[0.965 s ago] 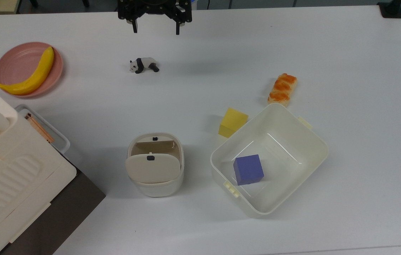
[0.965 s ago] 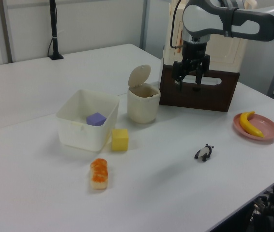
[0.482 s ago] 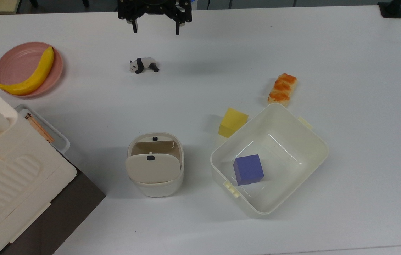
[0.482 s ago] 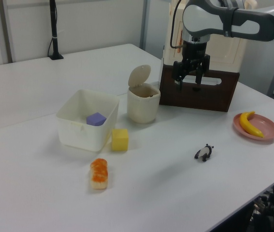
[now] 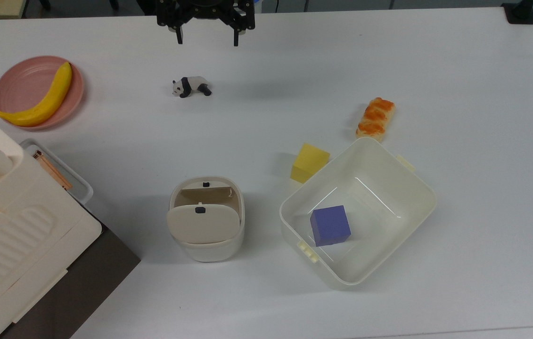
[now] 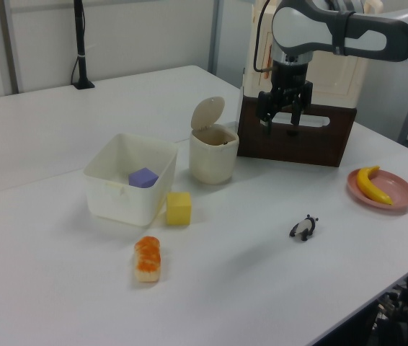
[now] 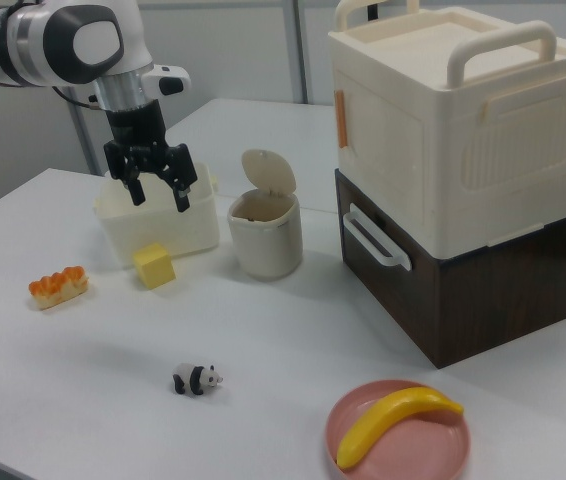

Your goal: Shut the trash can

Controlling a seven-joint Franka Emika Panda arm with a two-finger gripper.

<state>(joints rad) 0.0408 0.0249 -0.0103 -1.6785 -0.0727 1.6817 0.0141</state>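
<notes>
- The claw (image 5: 206, 41) hangs in the air at the top view's upper edge, fingers spread wide and holding nothing, above the counter (image 5: 459, 70) beyond the toy panda (image 5: 191, 86).
- The trash can (image 5: 207, 219) stands near the counter's middle, its beige lid (image 6: 207, 113) hinged up and its brown inside open to the top view.
- Just to the top view's right of it sits a cream square tub (image 5: 417, 188) containing a purple cube (image 5: 330, 225); a yellow cube (image 5: 310, 162) rests against the tub's outer wall.
- A pink plate (image 5: 19, 84) carries a banana (image 5: 42, 101).
- A toy bread roll glazed orange-brown on top lies alone on the counter.
- The right view shows the ribbed cream box (image 7: 463, 110) stacked on a dark brown case (image 7: 483, 285); the top view catches just their corner.
</notes>
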